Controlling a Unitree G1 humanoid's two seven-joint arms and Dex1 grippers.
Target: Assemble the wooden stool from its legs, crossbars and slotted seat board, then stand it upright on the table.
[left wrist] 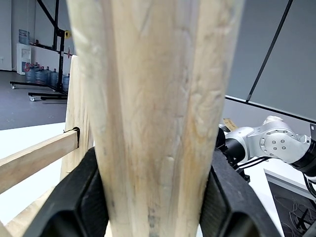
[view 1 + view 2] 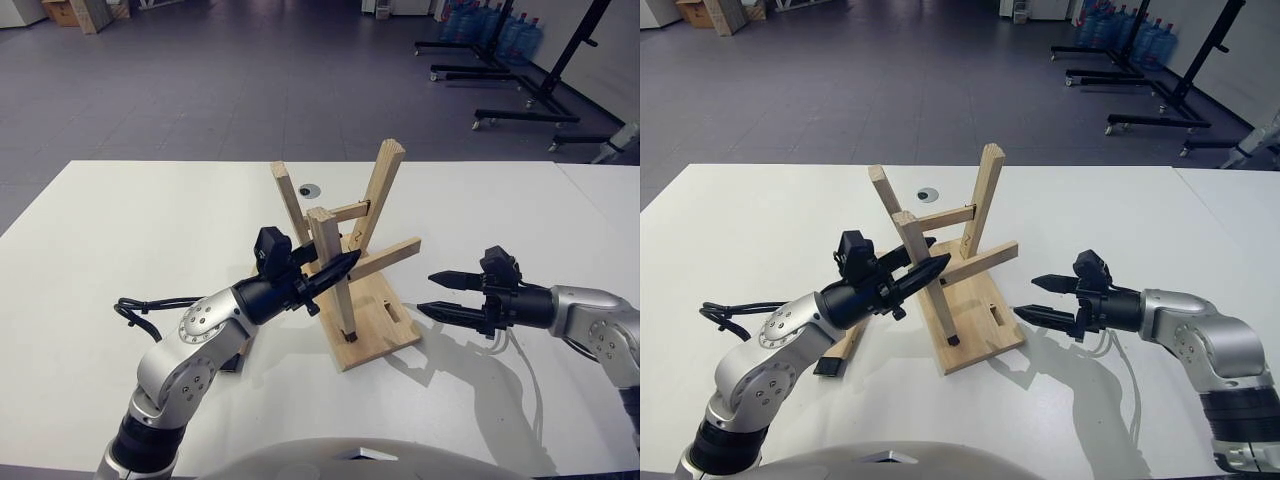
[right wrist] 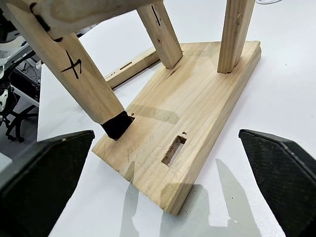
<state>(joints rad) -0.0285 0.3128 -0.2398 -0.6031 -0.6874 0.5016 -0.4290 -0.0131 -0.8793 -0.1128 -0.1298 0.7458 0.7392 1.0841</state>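
at mid-worktop [image 2: 120,230], part-built stool [image 2: 348,212] inverted on its slotted seat board [image 2: 375,335], three legs up. left jaws clamped around the near leg [image 2: 340,300]. right jaws wide open, off to the board's right, not touching it. loose wooden bar [image 2: 845,345] lying left of the board.

The left gripper [image 1: 153,205] clamps a leg [image 1: 153,98]; at its nine o'clock, a crossbar [image 1: 34,158] enters a second leg [image 1: 79,108].
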